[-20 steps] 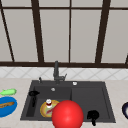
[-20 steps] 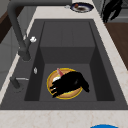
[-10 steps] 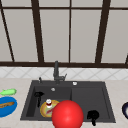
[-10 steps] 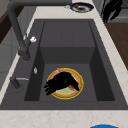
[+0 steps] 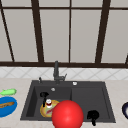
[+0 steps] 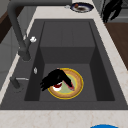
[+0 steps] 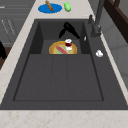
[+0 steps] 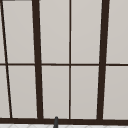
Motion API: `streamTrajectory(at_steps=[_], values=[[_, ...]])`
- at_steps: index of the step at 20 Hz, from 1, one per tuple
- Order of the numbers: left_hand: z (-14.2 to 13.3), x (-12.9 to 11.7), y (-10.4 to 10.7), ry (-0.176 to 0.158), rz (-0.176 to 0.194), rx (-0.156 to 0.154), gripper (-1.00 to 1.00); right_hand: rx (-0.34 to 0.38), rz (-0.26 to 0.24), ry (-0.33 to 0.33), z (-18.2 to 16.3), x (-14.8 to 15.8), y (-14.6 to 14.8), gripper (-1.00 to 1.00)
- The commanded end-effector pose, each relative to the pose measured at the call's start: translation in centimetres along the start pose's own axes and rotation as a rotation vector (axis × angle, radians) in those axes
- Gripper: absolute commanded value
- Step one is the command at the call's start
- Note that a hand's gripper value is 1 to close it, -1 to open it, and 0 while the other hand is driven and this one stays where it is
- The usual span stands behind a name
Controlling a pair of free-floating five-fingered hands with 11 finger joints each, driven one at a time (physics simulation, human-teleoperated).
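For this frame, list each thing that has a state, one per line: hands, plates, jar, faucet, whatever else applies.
Left hand: open, fingers down over the yellow plate's left edge, in the basin.
Right hand: in the air at the sink's front right edge.
Yellow plate: flat on the basin floor, carrying food.
Small jar: upright on the yellow plate, white lid on.
Faucet: no water running.
Blue plate: on the left counter, holding a brown item.
Red ball: in front of the sink.
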Motion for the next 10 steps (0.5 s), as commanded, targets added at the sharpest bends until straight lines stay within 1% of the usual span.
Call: streamTrajectory(at_steps=[1,2,3,4,5,7,8,9,10], values=[[-2.0,-1.4,-0.3,0.041,-0.001,-0.044,-1.00,0.000,0.000,0.000,0.0,0.0,0.0,0.00],[-2.5,-1.7,-0.4,0.043,-0.001,-0.048,-1.00,0.000,0.000,0.000,0.0,0.0,0.0,0.00],[-2.7,-2.0,-0.4,0.048,0.012,-0.044,-1.00,0.000,0.000,0.000,0.0,0.0,0.0,0.00],[-2.9,-2.4,-0.5,0.053,0.037,-0.035,-1.00,0.000,0.000,0.000,0.0,0.0,0.0,0.00],[-3.1,-2.7,-0.6,0.058,0.038,-0.024,-1.00,0.000,0.000,0.000,0.0,0.0,0.0,0.00],[-3.9,-3.1,-1.4,0.064,0.030,-0.014,-1.00,0.000,0.000,0.000,0.0,0.0,0.0,0.00],[-3.7,-3.5,-1.5,0.045,0.028,-0.019,-1.00,0.000,0.000,0.000,0.0,0.0,0.0,0.00],[-3.8,-3.8,-1.9,0.044,0.020,-0.019,-1.00,0.000,0.000,0.000,0.0,0.0,0.0,0.00],[-3.8,-3.9,-2.2,0.038,0.012,-0.010,-1.00,0.000,0.000,0.000,0.0,0.0,0.0,0.00]])
